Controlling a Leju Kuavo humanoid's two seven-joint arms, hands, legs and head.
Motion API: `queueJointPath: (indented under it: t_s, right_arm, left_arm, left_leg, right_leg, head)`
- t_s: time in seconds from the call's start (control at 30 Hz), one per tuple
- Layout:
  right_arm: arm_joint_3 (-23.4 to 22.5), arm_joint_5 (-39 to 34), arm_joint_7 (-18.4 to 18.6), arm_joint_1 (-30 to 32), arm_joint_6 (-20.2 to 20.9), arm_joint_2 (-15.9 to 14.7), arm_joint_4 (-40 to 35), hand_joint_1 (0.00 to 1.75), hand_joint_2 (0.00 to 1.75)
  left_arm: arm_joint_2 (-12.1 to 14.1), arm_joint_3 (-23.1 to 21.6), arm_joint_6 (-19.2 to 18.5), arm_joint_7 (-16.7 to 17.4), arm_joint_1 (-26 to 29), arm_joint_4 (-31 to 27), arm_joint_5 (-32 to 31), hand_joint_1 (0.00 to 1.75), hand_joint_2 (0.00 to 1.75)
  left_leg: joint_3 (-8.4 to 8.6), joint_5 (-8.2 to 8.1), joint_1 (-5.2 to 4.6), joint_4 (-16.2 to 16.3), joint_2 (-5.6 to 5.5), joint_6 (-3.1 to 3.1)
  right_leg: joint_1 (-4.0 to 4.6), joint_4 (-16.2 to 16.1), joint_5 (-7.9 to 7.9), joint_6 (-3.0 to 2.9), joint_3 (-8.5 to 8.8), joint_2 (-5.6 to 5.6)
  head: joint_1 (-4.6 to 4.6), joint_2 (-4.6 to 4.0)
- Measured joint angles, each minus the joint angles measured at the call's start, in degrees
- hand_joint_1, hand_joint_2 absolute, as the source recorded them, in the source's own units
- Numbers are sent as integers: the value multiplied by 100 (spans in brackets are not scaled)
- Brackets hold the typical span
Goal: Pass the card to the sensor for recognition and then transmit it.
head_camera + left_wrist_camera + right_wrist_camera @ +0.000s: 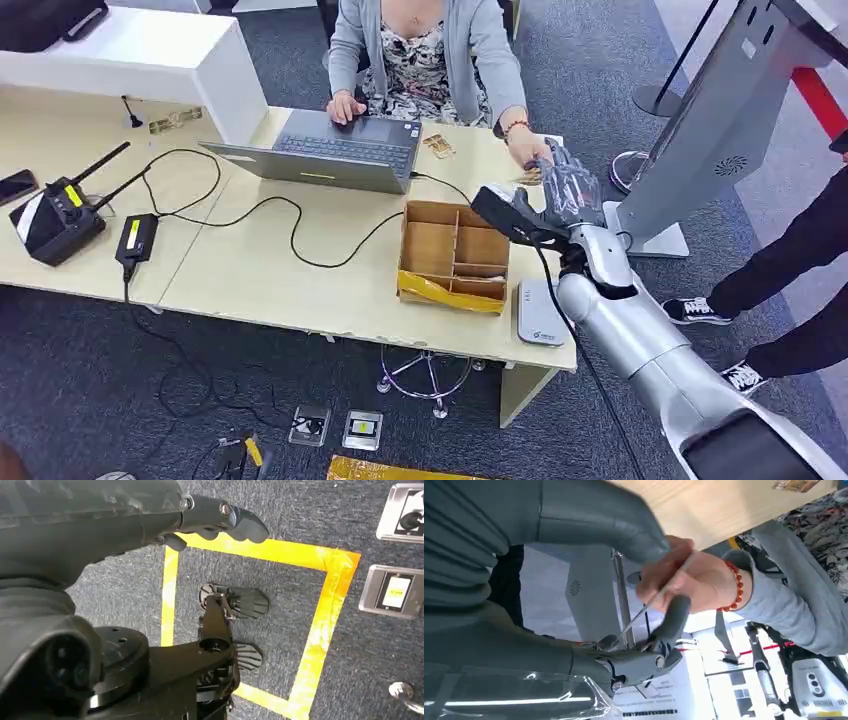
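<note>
My right hand (644,630) pinches the card (659,597) edge btwn thumb & fingers, out past the desk's far corner, w/ the person's hand (684,585) on it too. Risk: card drops if I let go before their grip's firm. Left hand (220,522) hangs curled, holding nothing

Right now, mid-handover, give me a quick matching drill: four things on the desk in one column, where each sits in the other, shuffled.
Things:
1. laptop
2. cardboard divider box
3. white card sensor
4. right hand

Places:
A. at the desk's near right edge, beside the box
B. meeting the person's hand over the desk's far right corner
C. in front of the seated person
D. between laptop and sensor, compartments up

Pairs: 1-C, 2-D, 3-A, 4-B
</note>
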Motion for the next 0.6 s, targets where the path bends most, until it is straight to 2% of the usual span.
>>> queueJointPath:
  t_s: [0.17,0.4,0.6]
  right_arm:
    - [-37,92,-164,-7,-83,44,109,0,0]
    - [-157,426,-97,86,-79,33,55,0,0]
    - [-420,542,280,583,431,-271,-761,0,0]
  left_arm:
    - [-2,0,0,0,0,0,-7,0,0]
    - [-31,13,50,-195,63,0,116,0,0]
    - [-31,20,-9,-304,217,13,118,0,0]
  left_leg:
    - [0,0,0,0,0,0]
    - [1,0,0,1,1,0]
    - [1,-1,0,1,2,0]
  right_leg:
    - [0,0,0,0,-1,2]
    - [0,-1,0,0,-3,3]
    - [0,-2,0,0,-5,6]
  head:
    - [2,0]
    - [4,0]
    - [4,0]
